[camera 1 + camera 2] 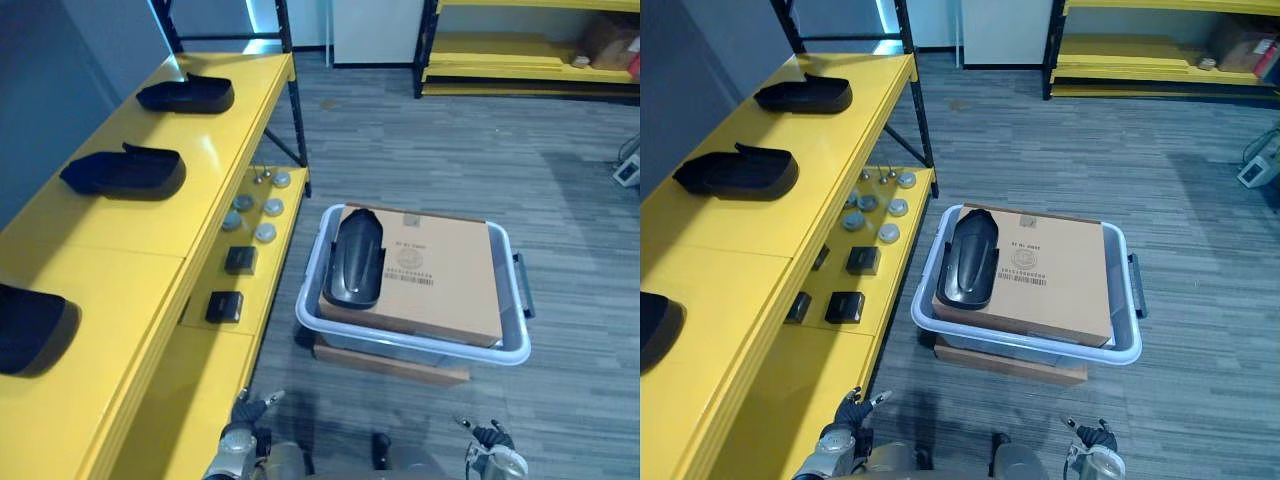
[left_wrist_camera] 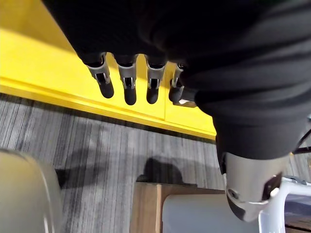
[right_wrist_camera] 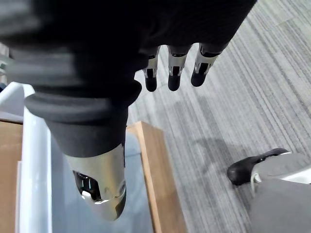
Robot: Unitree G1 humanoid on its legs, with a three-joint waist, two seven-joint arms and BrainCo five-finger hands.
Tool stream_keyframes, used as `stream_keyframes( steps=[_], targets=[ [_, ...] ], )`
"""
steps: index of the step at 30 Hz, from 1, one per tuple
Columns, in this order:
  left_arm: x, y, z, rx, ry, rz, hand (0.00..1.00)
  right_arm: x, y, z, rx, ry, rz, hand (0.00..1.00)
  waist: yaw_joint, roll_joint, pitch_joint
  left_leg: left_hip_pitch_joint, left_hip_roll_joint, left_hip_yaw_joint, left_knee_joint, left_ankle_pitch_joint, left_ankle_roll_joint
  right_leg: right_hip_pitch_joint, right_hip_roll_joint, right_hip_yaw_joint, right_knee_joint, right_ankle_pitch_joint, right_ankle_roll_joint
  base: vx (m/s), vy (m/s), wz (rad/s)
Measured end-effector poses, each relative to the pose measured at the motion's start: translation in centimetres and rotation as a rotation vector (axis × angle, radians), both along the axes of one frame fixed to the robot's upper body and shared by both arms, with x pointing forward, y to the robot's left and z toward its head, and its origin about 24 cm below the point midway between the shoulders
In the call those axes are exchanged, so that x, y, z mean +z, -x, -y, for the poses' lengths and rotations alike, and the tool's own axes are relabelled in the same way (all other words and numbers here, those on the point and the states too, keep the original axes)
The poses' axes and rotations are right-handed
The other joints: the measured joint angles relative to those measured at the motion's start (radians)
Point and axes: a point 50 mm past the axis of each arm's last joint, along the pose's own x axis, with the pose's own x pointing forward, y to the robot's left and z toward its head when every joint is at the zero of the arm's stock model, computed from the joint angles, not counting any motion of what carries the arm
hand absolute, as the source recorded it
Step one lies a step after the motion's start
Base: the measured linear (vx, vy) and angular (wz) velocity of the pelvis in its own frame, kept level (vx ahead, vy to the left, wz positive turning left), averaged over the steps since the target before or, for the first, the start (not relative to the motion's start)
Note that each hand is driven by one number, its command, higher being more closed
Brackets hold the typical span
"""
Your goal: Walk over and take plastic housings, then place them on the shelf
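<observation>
One black plastic housing (image 1: 356,258) lies on a cardboard box (image 1: 440,275) inside a grey-white bin (image 1: 410,345) on the floor ahead of me. Three more black housings rest on the yellow shelf's top board (image 1: 200,150): one far (image 1: 187,94), one in the middle (image 1: 125,172), one near at the left edge (image 1: 30,327). My left hand (image 1: 243,425) hangs low beside the shelf, fingers straight (image 2: 127,83), holding nothing. My right hand (image 1: 492,445) hangs low near the bin's front corner, fingers straight (image 3: 175,73) and empty.
The shelf's lower board (image 1: 215,345) carries several round grey caps (image 1: 265,232) and four small black blocks (image 1: 240,260). A flat wooden base (image 1: 390,362) sits under the bin. Another yellow rack (image 1: 520,60) with a brown package (image 1: 612,45) stands at the far right across grey carpet.
</observation>
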Motion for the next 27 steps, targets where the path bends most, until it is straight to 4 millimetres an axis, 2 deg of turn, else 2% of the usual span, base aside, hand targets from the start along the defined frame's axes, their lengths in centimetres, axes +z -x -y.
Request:
stream_keyframes(
  steps=[3,9,15,17,19,21,22,24,25,27],
  targets=[
    [-0.1,0.3,-0.2,0.002,-0.005,-0.016,0.0,0.0,0.2,0.2,-0.016,0.008,-0.006,0.0,0.0,-0.01,-0.006,0.031,-0.018,0.018,-0.041,0.028,0.036,0.03,-0.015,0.002,-0.047,0.017,0.018,0.15,0.107,-0.08],
    [-0.1,0.2,-0.3,0.002,-0.012,-0.013,0.0,0.3,0.6,1.2,-0.107,0.038,0.009,0.0,-0.003,-0.011,-0.025,0.09,-0.025,0.019,-0.062,0.03,0.039,0.106,-0.022,-0.038,-0.103,0.03,0.028,0.17,0.027,-0.05],
    [-0.4,1.0,-0.5,0.039,-0.007,-0.043,0.0,2.6,1.8,5.4,-0.325,0.213,0.093,0.0,-0.009,-0.005,-0.061,0.125,-0.027,0.018,-0.02,0.03,0.038,0.16,-0.039,-0.066,-0.118,0.043,0.024,0.11,0.023,-0.09],
    [-0.5,1.4,-0.6,0.044,-0.007,-0.051,0.0,4.5,1.5,7.4,-0.386,0.307,0.17,0.0,-0.017,-0.002,-0.074,0.131,-0.027,0.017,-0.008,0.03,0.038,0.169,-0.041,-0.07,-0.119,0.049,0.024,0.07,0.012,-0.06],
    [-0.6,1.8,-0.7,0.051,-0.008,-0.06,0.0,7.3,-0.1,9.1,-0.404,0.411,0.285,0.0,-0.028,-0.008,-0.084,0.135,-0.028,0.016,0.002,0.03,0.039,0.176,-0.044,-0.076,-0.117,0.05,0.023,0.07,0.008,-0.08],
    [-0.6,1.9,-0.7,0.051,-0.007,-0.063,0.0,9.3,-1.4,9.8,-0.393,0.47,0.377,0.0,-0.028,-0.01,-0.087,0.137,-0.029,0.014,0.001,0.031,0.039,0.177,-0.045,-0.087,-0.117,0.05,0.023,0.02,-0.002,-0.05],
    [-0.7,2.1,-0.7,0.052,-0.007,-0.065,0.0,11.0,-2.5,10.1,-0.369,0.516,0.45,0.0,-0.029,-0.013,-0.087,0.137,-0.031,0.007,-0.003,0.033,0.039,0.177,-0.045,-0.101,-0.117,0.05,0.023,0.01,-0.02,0.09],
    [-0.7,2.1,-0.7,0.05,-0.007,-0.064,0.0,13.6,-4.5,10.1,-0.296,0.585,0.567,0.0,-0.029,-0.027,-0.085,0.135,-0.04,-0.017,-0.012,0.049,0.038,0.179,-0.052,-0.121,-0.117,0.05,0.023,-0.01,-0.035,0.22],
    [-0.7,2.2,-0.7,0.05,-0.007,-0.067,0.0,14.3,-5.1,10.0,-0.275,0.598,0.599,0.0,-0.028,-0.032,-0.084,0.137,-0.045,-0.022,-0.021,0.059,0.038,0.18,-0.056,-0.123,-0.117,0.05,0.022,-0.01,-0.036,0.25],
    [-0.8,2.6,-0.7,0.049,-0.008,-0.074,0.0,16.8,-7.9,8.7,-0.153,0.633,0.73,0.0,-0.027,-0.041,-0.08,0.137,-0.047,-0.039,-0.051,0.084,0.036,0.171,-0.055,-0.129,-0.117,0.062,0.011,-0.03,-0.029,0.19]
  ],
)
